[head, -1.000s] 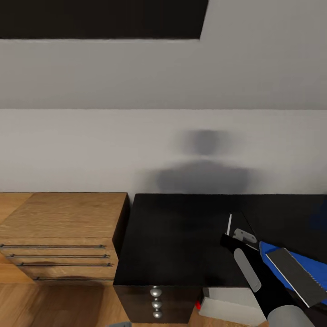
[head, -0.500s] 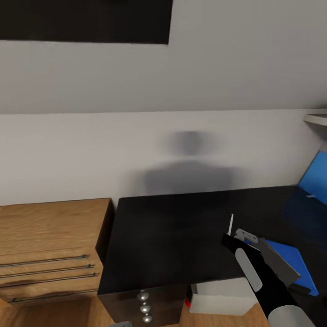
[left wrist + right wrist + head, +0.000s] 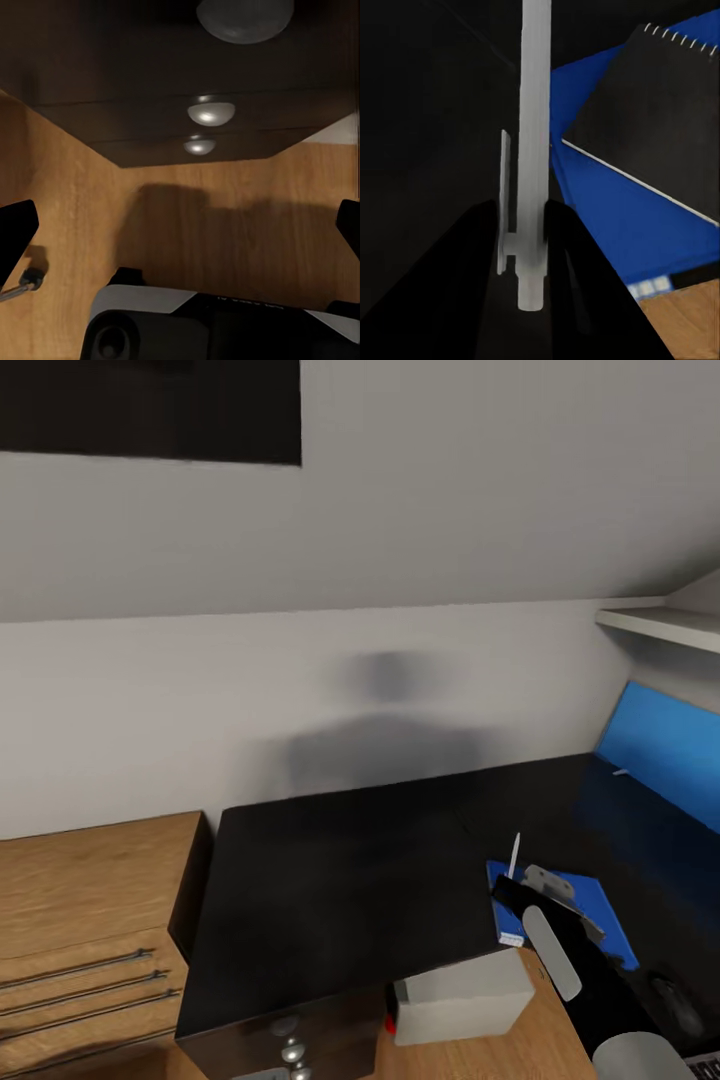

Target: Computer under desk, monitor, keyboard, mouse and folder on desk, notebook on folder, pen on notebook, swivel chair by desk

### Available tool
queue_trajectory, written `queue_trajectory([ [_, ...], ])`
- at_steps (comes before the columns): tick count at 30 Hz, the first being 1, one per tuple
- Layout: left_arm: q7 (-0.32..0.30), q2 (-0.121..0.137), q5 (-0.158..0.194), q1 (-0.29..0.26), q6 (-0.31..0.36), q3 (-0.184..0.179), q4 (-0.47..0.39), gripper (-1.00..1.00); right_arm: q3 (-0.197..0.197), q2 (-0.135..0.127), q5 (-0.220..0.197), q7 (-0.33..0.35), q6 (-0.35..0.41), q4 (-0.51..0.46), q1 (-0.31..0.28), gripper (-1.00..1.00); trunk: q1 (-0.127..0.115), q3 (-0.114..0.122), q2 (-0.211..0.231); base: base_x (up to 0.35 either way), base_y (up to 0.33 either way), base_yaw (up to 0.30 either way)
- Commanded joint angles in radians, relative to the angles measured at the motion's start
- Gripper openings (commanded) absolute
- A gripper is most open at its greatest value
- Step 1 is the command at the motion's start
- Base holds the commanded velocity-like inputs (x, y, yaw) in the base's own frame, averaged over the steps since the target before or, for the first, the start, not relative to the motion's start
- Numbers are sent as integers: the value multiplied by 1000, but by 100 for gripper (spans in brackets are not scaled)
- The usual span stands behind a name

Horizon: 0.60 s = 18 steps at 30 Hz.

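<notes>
My right gripper (image 3: 514, 882) is shut on the white pen (image 3: 513, 856), held upright just above the glossy black desk (image 3: 340, 880). In the right wrist view the pen (image 3: 532, 150) stands between the dark fingers (image 3: 480, 247), beside the blue folder (image 3: 615, 217). The dark grey spiral notebook (image 3: 660, 112) lies on top of that folder. The folder (image 3: 590, 895) lies flat near the desk's front edge, partly behind my right arm. The grey-white computer (image 3: 460, 995) sits on the floor under the desk. My left gripper (image 3: 180, 232) hangs open over the oak floor, in front of the drawer knobs (image 3: 210, 112).
A low oak cabinet (image 3: 80, 920) stands left of the desk. A blue wall panel (image 3: 665, 750) and a white shelf (image 3: 660, 625) are at the right. A small dark rounded shape (image 3: 673, 1000), perhaps the mouse, lies on the desk beyond my right arm.
The head view has swung to the right, bringing the shelf and blue wall panel into view. My right gripper still holds the pen, now close beside the folder.
</notes>
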Motion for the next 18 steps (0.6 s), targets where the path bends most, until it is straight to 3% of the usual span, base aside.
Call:
queue_trajectory([
  [1, 7, 1, 2, -2, 4, -3, -2, 100, 1, -1, -9, -8, 3, 0, -1, -100, 1, -1, -2, 0, 0, -270],
  [7, 8, 2, 2, -2, 4, -3, -2, 100, -4, -1, -11, -2, 1, 10, -1, -100, 1, 1, -2, 0, 0, -199],
  [13, 9, 2, 3, -2, 4, -3, -2, 100, -8, -1, -11, 23, -1, 17, -1, -100, 1, 2, -2, 0, 0, -36],
  [18, 9, 0, 3, -2, 5, -3, -2, 100, -12, -7, -10, 27, -25, 110, -3, -100, 1, 2, -2, 0, 0, -4],
])
